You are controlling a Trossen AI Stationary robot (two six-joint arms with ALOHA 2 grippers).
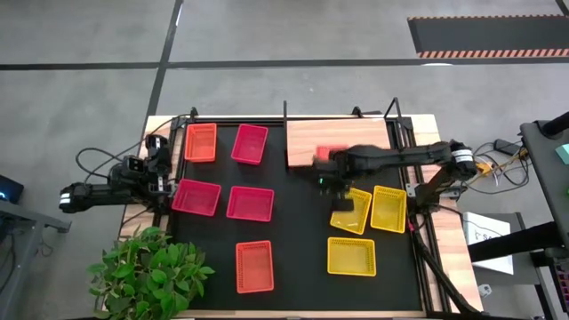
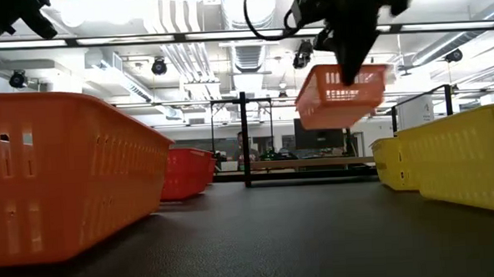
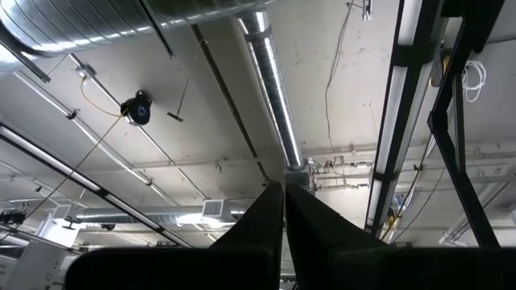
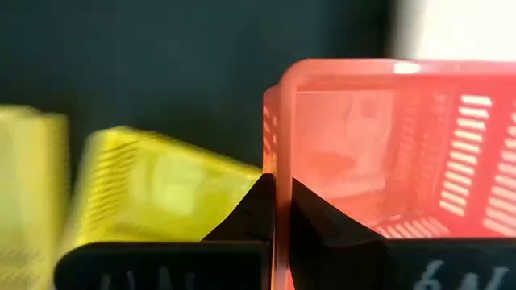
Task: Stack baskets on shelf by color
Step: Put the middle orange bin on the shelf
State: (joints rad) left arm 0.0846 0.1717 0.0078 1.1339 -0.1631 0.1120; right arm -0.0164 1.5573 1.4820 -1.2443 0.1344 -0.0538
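Note:
My right gripper [image 1: 326, 167] is shut on an orange basket [image 2: 342, 94] and holds it in the air by the near edge of the light-brown wooden shelf [image 1: 356, 138]. Only a bit of this basket [image 1: 331, 154] shows past the arm in the high view. On the black mat lie two other orange baskets [image 1: 200, 142] [image 1: 254, 266], three pink ones [image 1: 250, 144] [image 1: 196, 197] [image 1: 250, 204] and three yellow ones [image 1: 351, 212] [image 1: 388, 209] [image 1: 351, 256]. My left gripper [image 3: 284, 201] is shut and empty at the table's left edge, pointing up at the ceiling. My right gripper pinches one side wall of the orange basket at its rim [image 4: 278, 153], one finger inside the basket and one outside. The fingers come from above. The basket hangs below them, tilted and clear of the mat and the shelf [image 2: 342, 94].
Thin black posts [image 1: 285, 116] [image 1: 395, 111] stand at the shelf's corners. A potted green plant [image 1: 147, 267] stands at the table's near left corner. Cables and a stand [image 1: 498, 160] lie off the right edge.

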